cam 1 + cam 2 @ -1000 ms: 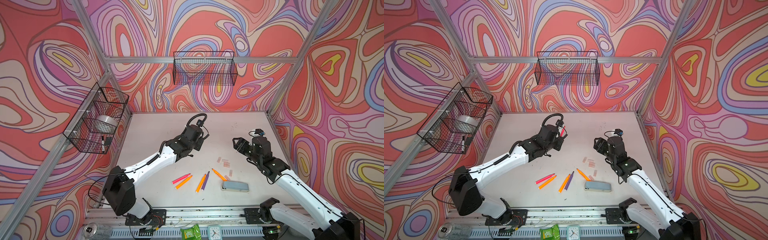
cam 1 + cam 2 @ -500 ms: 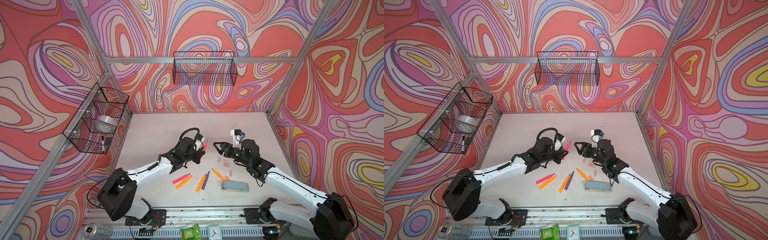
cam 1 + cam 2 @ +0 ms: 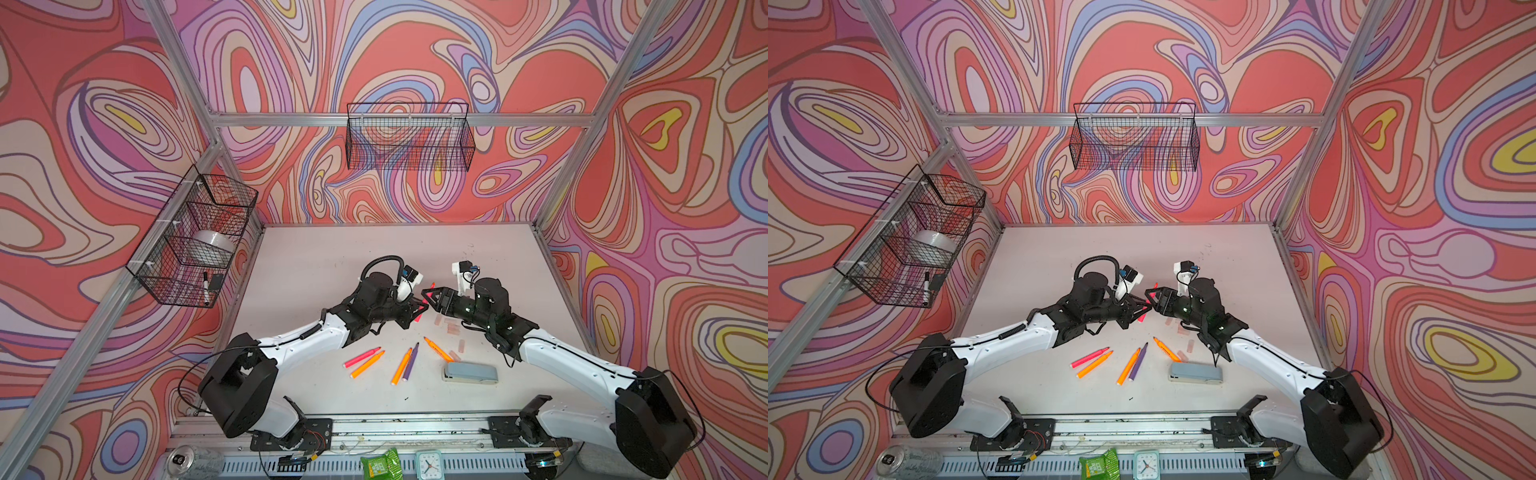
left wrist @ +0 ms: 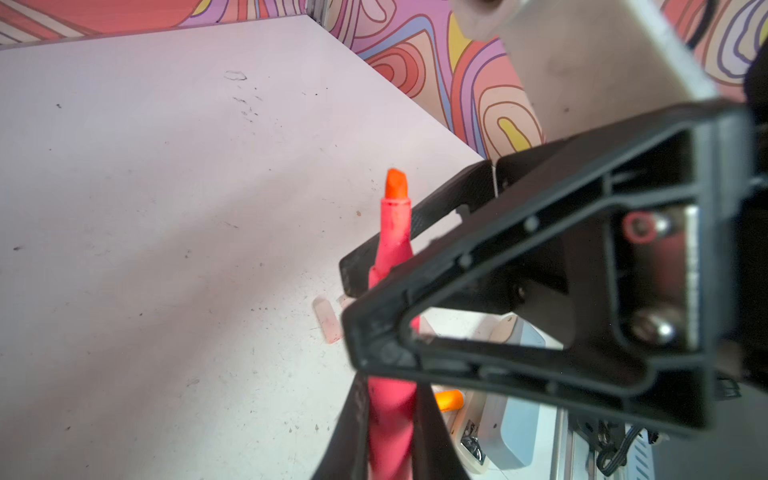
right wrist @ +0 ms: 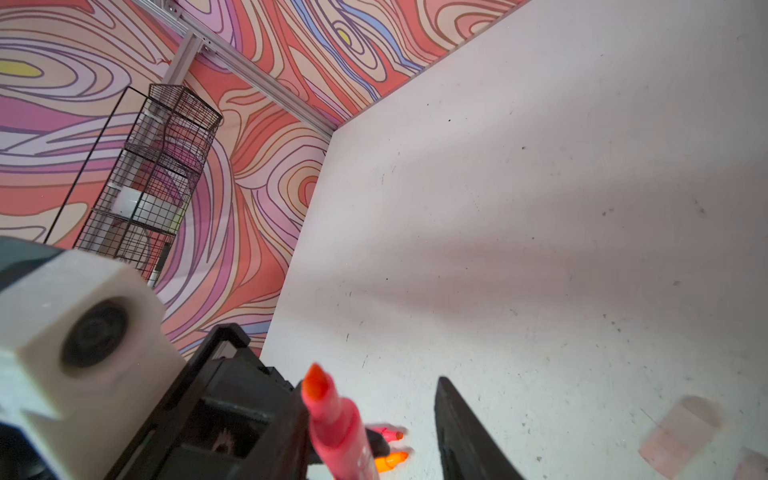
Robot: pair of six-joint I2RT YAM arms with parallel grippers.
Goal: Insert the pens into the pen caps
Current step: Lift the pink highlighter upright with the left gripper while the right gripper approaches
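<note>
My left gripper (image 3: 417, 311) (image 4: 390, 419) is shut on a neon pink pen (image 3: 431, 286) (image 4: 392, 249), held above the table with its tip up. My right gripper (image 3: 428, 296) (image 5: 374, 399) meets it head-on. Its jaws stand apart around the pen (image 5: 332, 419), which lies against one finger, with a gap to the other finger (image 5: 461, 436). Several more pens lie near the front: pink (image 3: 362, 357), orange (image 3: 401, 365), purple (image 3: 410, 361), orange (image 3: 438, 349). Pale pen caps (image 3: 451, 326) (image 3: 1182, 328) (image 5: 681, 432) are scattered under the right arm.
A grey-blue stapler (image 3: 469, 372) lies right of the pens. A wire basket (image 3: 409, 137) hangs on the back wall. Another basket (image 3: 195, 237) on the left wall holds a tape roll and a black-capped marker. A can, a green packet and a clock sit below the front rail.
Both arms have come down and together at the table's middle. The right gripper's jaws have narrowed around the pink pen's upper part. The left gripper has kept hold of the pen.
</note>
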